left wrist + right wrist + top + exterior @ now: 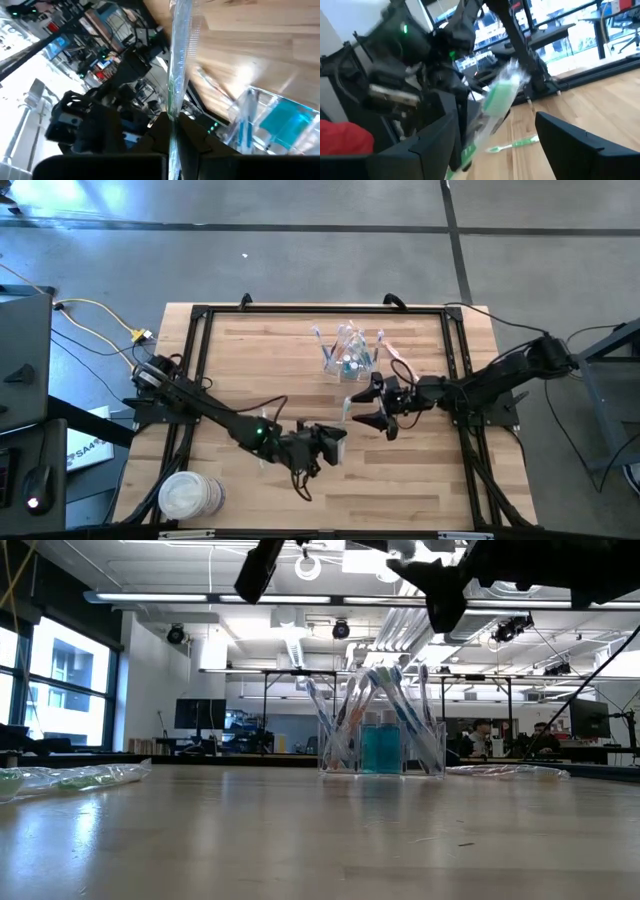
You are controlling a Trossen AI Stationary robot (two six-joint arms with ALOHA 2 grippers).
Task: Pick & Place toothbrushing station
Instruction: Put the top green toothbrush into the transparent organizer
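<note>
Now wrapped toothbrush (176,75) clamped in shut left gripper (335,442), long axis toward cup (350,360), frame upper centre. Right gripper (382,405) wide open, empty, nearer cup.

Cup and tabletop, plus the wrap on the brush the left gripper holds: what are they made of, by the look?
Cup: looks like clear hard plastic, glossy; the brushes and a blue tube show through its walls.
Tabletop: light wood planks, satin; grain and plank seams show.
Wrap on the brush in the left gripper: thin clear film, probably plastic; crinkled and shiny.

Overhead view straight down on table (250,370), low view level across it, wrist views close, all but right wrist view sharing cup (350,360).
</note>
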